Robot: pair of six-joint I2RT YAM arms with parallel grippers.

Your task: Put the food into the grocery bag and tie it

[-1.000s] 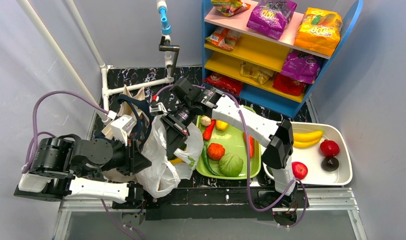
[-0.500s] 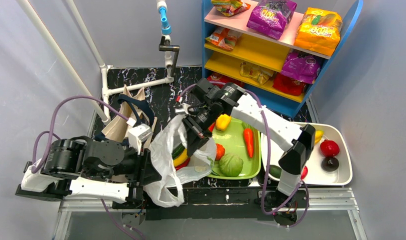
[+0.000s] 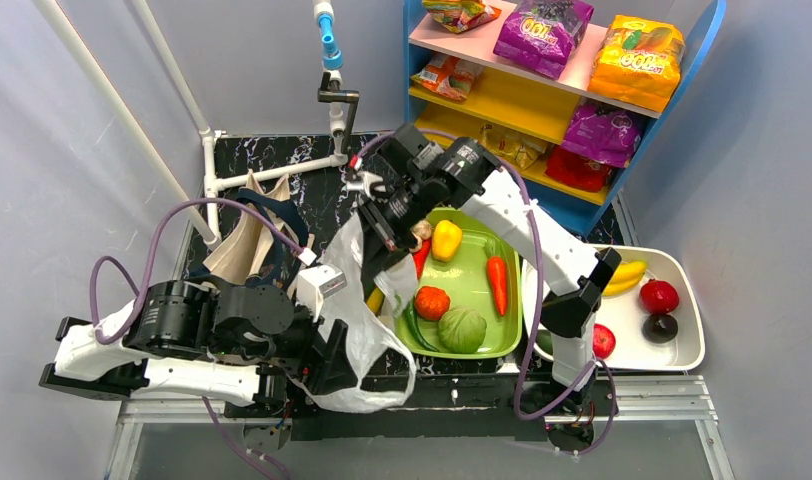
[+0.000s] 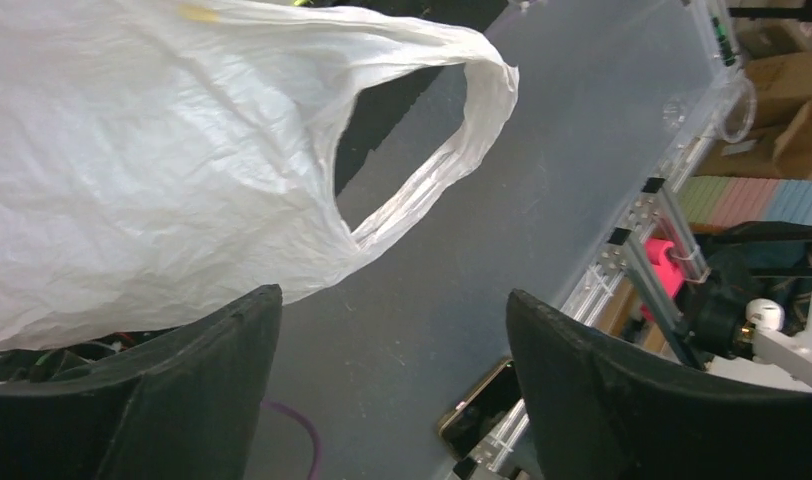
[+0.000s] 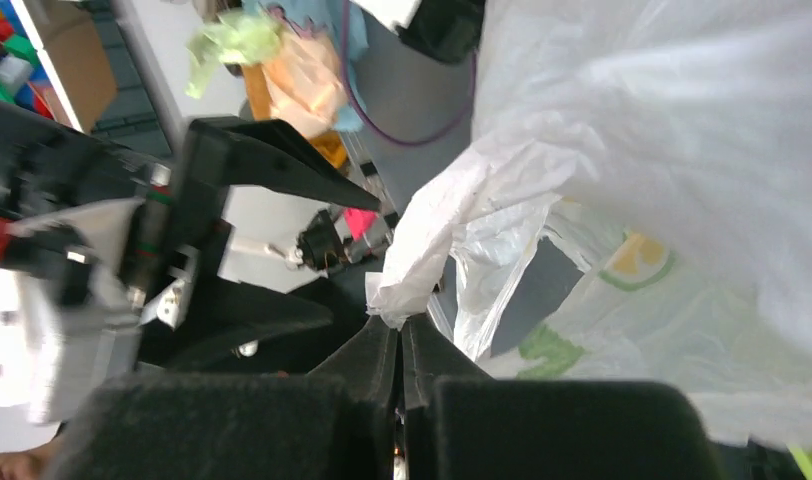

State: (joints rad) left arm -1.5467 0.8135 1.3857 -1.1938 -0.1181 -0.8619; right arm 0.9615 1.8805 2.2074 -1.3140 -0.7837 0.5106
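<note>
The white grocery bag (image 3: 367,335) hangs stretched between the two arms near the table's front. My right gripper (image 3: 377,262) is shut on a bunched top edge of the bag (image 5: 422,270), with plastic pinched between its fingertips (image 5: 387,345). My left gripper (image 4: 392,330) stands open below the bag (image 4: 132,170), and a loop handle (image 4: 422,170) hangs free ahead of it with nothing between the fingers. A yellow piece of food (image 3: 375,299) shows at the bag's mouth. Purple (image 3: 544,30) and orange-yellow (image 3: 637,60) snack packets sit on the shelf.
A green tray (image 3: 512,340) with a yellow pepper, carrot, tomato and cabbage lies right of the bag. A white tray (image 3: 682,355) at far right holds bananas (image 3: 627,272) and other fruit. A tan cloth bag (image 3: 247,240) and white pipe frame (image 3: 272,175) stand at the left.
My left gripper has opened and let go of the bag, and its arm has shifted right. The right gripper moved back with the bag's edge, pulling the bag taut.
</note>
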